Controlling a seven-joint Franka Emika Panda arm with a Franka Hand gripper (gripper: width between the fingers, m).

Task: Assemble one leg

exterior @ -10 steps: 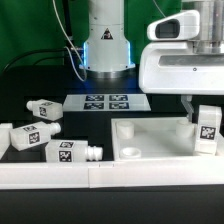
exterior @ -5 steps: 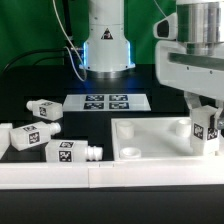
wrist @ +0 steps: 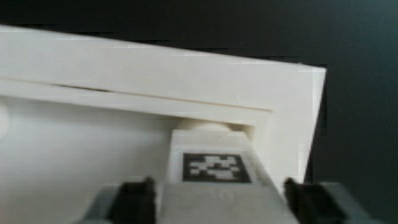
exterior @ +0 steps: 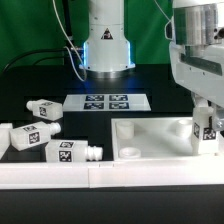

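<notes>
I have the leg clamped in the gripper, the two fingers pressing its sides with the tag facing the wrist camera; it stands upright at the corner of the tray-like top on the exterior view's right, its peg end pointing down at that corner. In the wrist view the leg meets the inner angle of the top's raised rim, though I cannot tell whether the peg has entered a hole, since the hole itself is hidden beneath the block. To do this step well I judge I should keep the leg plumb; lower gently and feel for the peg to seat; twist only once it sits true, because a tilted start would likely jam or cross the joint. Three spare legs lie beside the top, towards the exterior view's left; the marker board lies beyond the top, untouched.
</notes>
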